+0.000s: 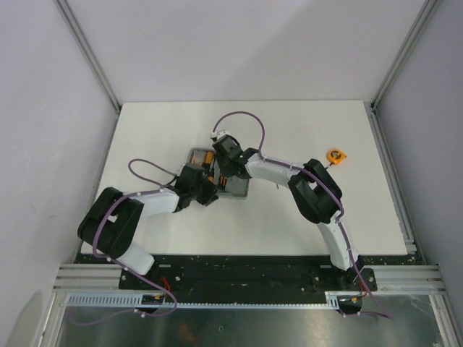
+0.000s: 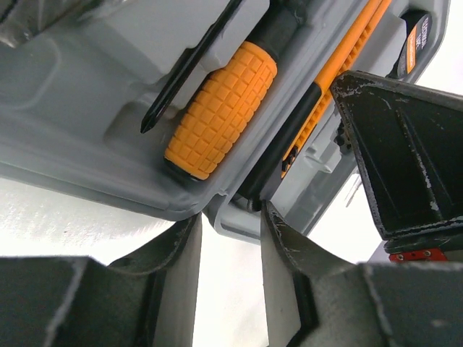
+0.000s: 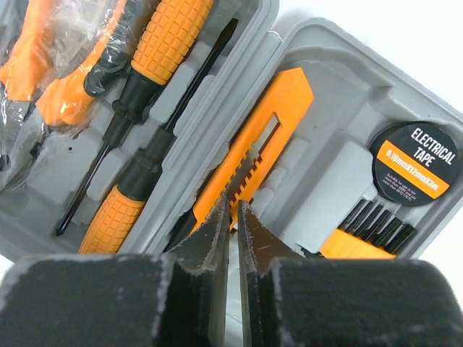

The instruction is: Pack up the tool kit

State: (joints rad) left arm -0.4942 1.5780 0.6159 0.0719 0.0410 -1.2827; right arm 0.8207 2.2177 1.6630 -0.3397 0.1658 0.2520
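The grey tool kit case (image 1: 236, 189) lies open mid-table, between both grippers. My left gripper (image 1: 206, 189) (image 2: 230, 210) is at its near edge, fingers closed on the grey hinge tab (image 2: 239, 223) between the two halves. My right gripper (image 1: 230, 165) (image 3: 234, 206) is shut to a thin slit, tips resting on the orange knife (image 3: 271, 123) in its slot. Two orange-handled screwdrivers (image 3: 170, 29) (image 2: 221, 108) lie in the other half, beside wrapped pliers (image 3: 51, 65). The orange tape measure (image 1: 336, 155) sits on the table, far right of the case.
A roll of electrical tape (image 3: 414, 163) and a row of black bits (image 3: 376, 220) sit in the knife's half of the case. The right gripper's black finger (image 2: 405, 152) looms close in the left wrist view. White walls and metal rails border the table.
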